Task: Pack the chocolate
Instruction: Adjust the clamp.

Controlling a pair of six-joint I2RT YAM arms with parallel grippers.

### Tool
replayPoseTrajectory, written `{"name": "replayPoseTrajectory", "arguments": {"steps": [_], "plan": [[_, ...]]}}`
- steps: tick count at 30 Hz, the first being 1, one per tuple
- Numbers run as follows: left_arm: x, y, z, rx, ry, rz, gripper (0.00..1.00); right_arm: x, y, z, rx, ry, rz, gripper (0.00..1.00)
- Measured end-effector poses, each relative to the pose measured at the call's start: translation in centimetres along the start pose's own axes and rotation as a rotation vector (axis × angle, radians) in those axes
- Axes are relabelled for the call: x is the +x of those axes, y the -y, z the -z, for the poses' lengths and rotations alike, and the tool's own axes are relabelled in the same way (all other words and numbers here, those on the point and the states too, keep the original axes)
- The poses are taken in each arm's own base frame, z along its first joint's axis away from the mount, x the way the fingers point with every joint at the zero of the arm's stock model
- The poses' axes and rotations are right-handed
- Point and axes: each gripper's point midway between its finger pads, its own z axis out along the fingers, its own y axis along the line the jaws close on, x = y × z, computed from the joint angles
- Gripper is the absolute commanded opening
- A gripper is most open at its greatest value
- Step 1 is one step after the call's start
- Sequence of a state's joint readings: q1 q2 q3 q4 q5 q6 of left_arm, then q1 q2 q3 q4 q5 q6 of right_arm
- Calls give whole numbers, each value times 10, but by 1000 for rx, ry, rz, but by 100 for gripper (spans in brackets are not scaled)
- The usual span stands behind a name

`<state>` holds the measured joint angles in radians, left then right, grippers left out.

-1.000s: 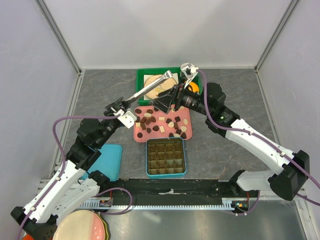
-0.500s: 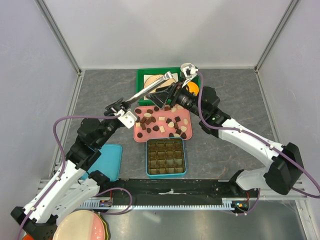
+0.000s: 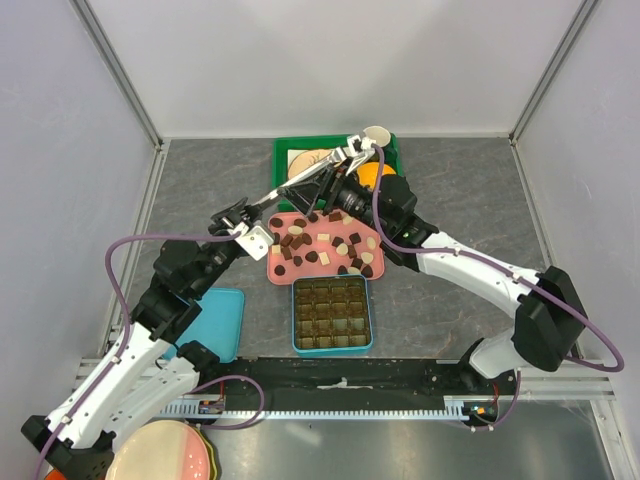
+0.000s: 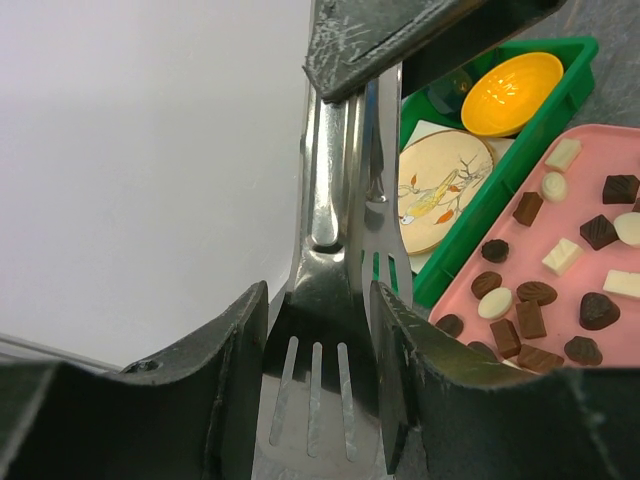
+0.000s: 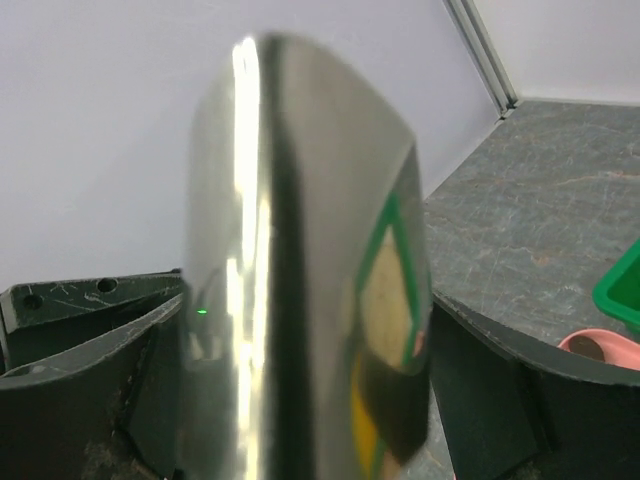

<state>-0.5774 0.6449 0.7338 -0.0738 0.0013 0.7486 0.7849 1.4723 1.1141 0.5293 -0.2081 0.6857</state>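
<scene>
left gripper (image 4: pixel 320 380) clamping tongs (image 4: pixel 335 200) slanting over green bin (image 4: pixel 500 190), right gripper (image 5: pixel 300 330) straddling their far end, jaws wide, grip impossible to tell, chocolate (image 4: pixel 598 311) lying scattered on pink tray (image 4: pixel 580 275), teal compartment box (image 3: pixel 294 318) sitting beside

Tongs (image 5: pixel 300 260) blurred (right wrist), pink tray (image 4: pixel 585 170), chocolate (image 4: pixel 598 232) cut off

The chocolate (image 4: pixel 598 311) is many small loose pieces, spread in one layer on the pink tray (image 4: pixel 585 205). Most are dark brown, some lighter brown, some cream-white. The shapes are round, oval, square, rectangular and heart-like. They lie flat, some apart and some just beside each other.
</scene>
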Motion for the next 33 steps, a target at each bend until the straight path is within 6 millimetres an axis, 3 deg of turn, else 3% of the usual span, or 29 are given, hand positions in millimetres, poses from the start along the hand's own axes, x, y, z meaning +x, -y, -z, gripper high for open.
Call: {"name": "replayPoseTrajectory", "arguments": {"steps": [10, 23, 29, 33], "plan": [[-1, 0, 2, -2, 6, 0, 1, -12, -8, -9, -37, 49, -18, 82], [0, -2, 3, -7, 2, 0, 2, 6, -16, -21, -16, 6, -77, 72], [0, -2, 3, -8, 2, 0, 1, 6, -17, -22, -9, 12, -90, 55], [0, -1, 4, -6, 2, 0, 1, 6, -20, -22, -17, 17, -99, 38]]}}
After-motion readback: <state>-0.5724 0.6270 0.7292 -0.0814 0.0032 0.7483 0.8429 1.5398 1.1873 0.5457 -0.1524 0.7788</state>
